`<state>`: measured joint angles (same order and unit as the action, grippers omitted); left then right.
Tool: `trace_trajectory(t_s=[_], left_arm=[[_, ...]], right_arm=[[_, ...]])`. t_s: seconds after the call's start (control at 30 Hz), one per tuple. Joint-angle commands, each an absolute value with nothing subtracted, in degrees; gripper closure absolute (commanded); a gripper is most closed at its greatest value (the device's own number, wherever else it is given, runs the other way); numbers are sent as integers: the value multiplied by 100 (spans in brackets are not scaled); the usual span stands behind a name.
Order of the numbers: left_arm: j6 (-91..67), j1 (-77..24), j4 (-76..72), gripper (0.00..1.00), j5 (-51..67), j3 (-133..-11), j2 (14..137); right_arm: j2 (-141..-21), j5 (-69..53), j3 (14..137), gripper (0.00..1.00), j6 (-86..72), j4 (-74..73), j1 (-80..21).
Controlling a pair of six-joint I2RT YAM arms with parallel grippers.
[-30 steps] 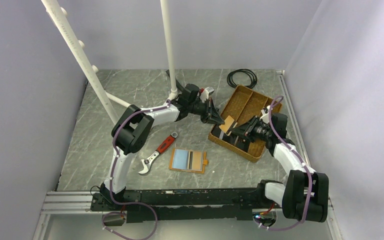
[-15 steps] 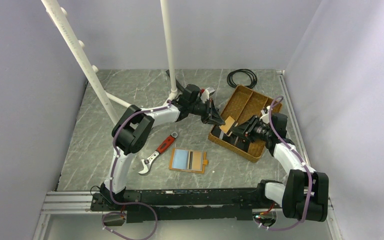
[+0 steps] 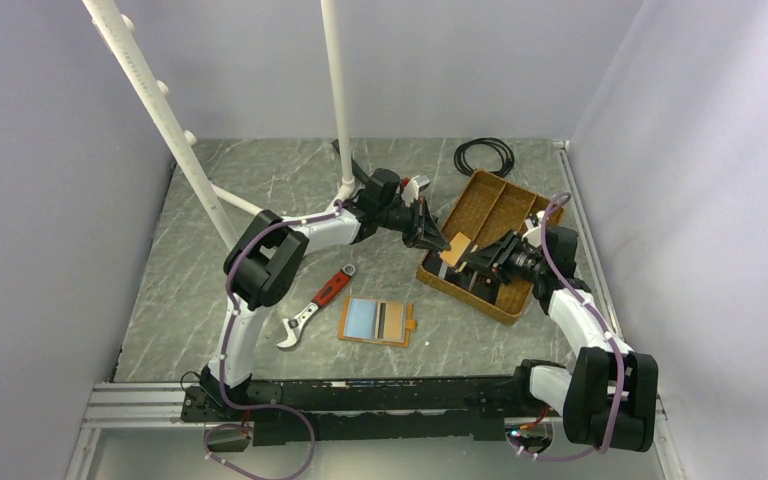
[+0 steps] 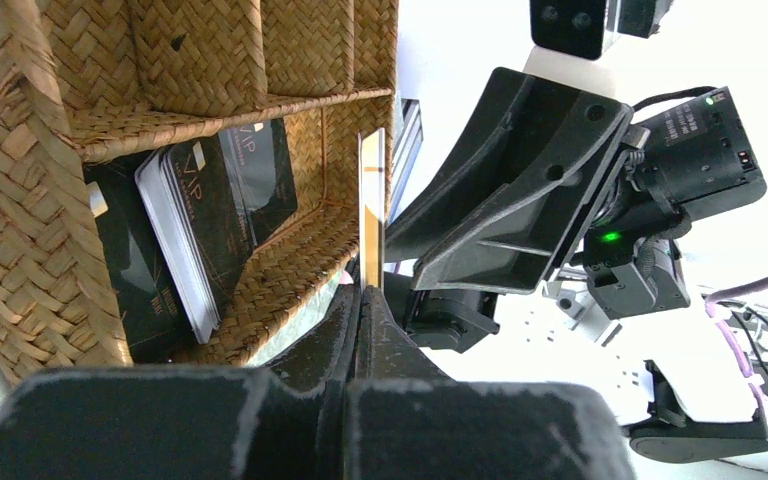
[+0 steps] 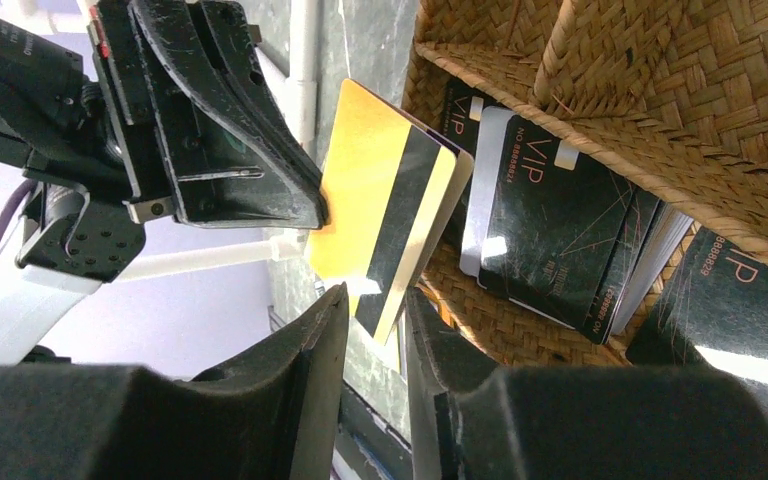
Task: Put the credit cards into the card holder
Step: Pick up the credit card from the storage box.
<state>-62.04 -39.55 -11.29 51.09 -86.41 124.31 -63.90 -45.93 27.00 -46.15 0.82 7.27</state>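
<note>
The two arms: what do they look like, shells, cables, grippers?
Left arm and right arm match: white link shells, chunky black joint housings, a purple cable running along each. The left gripper and right gripper are black with broad, wedge-shaped, scuffed fingers. A green light glows on the right wrist unit.

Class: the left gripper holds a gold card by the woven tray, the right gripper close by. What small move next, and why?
Probably close the right gripper on the gold card: the left gripper is shut on one edge, and its free corner lies between the parted right jaws.
</note>
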Motion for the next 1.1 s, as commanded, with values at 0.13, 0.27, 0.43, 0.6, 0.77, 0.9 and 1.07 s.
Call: trace_trajectory(t_s=[0.13,0.27,0.43,0.6,0.77,0.9,1.07], left_arm=[[-5914,-4029,-960,100,5083,-8661,12155],[-6008,-4068,-1072,100,5142,-8685,12203],[-6401,-4098,-1576,100,5267,-8614,12294],[-6512,-4128,-1709,100,5261,-8598,12353],[-6574,-4135,-1777,100,5265,-8554,12419],[-6339,-4135,-1458,100,5198,-8588,12399],[-5988,-4131,-1013,100,5080,-8669,12366]], right_arm=[[-6171,-4778,2872,73,-4871,375,738],[-6260,-4827,2758,73,-5110,729,738],[-6368,-4782,2575,74,-5464,1284,731],[-6589,-4709,2415,76,-5840,1806,729],[-6561,-4640,2299,81,-6075,2194,721],[-6314,-4570,2346,82,-5947,1870,725],[-6013,-4535,2347,82,-5845,1505,729]])
